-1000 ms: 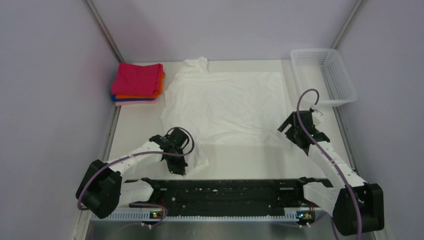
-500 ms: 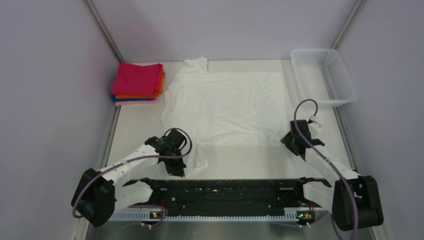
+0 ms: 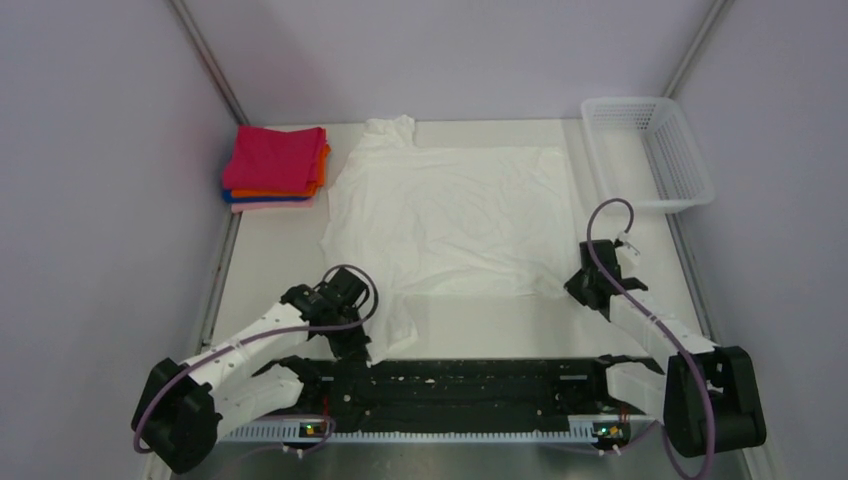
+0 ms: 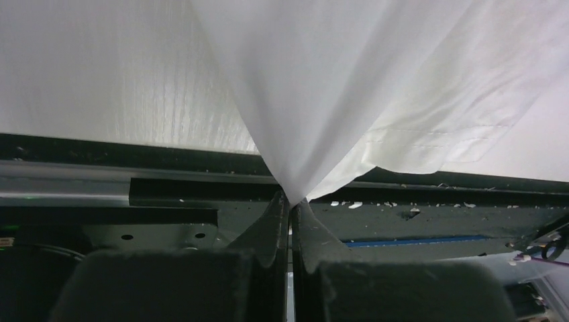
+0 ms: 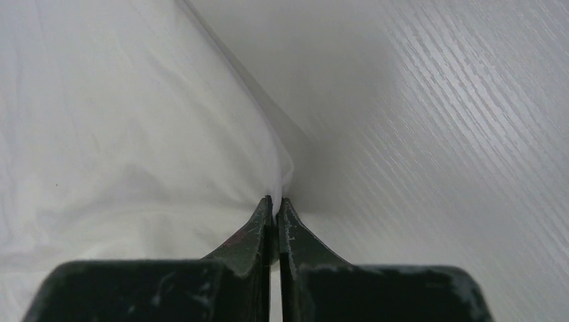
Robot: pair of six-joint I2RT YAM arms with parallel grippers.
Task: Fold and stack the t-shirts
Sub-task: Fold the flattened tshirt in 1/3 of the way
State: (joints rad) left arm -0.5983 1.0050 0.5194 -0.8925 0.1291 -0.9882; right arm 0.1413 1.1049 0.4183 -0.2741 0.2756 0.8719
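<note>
White cotton t-shirt (image 3: 450, 215) spread flat at centre frame; folded stack (image 3: 275, 165) (magenta on top) at upper left. Clenched on its lower-left corner, left gripper (image 4: 290, 201); clenched on its lower-right edge, right gripper (image 5: 275, 201).

In the top view, the left gripper (image 3: 352, 345), lower left of centre, had its fingertips hidden beneath its own black body. The right gripper (image 3: 578, 288), right of centre, had its black jaws in view at the white t-shirt's edge. At the upper left, the magenta shirt (image 3: 275, 157) covered the stack, so only thin edges of the orange shirt (image 3: 320, 170), blue shirt (image 3: 250, 198) and pink shirt (image 3: 272, 207) showed. In the left wrist view the white t-shirt (image 4: 349, 87) ran off the top and right edges, and the dark foreground along the bottom was blurred. In the right wrist view the left and top edges cut the cloth, and its pinched corner was hidden between the closed fingers.
</note>
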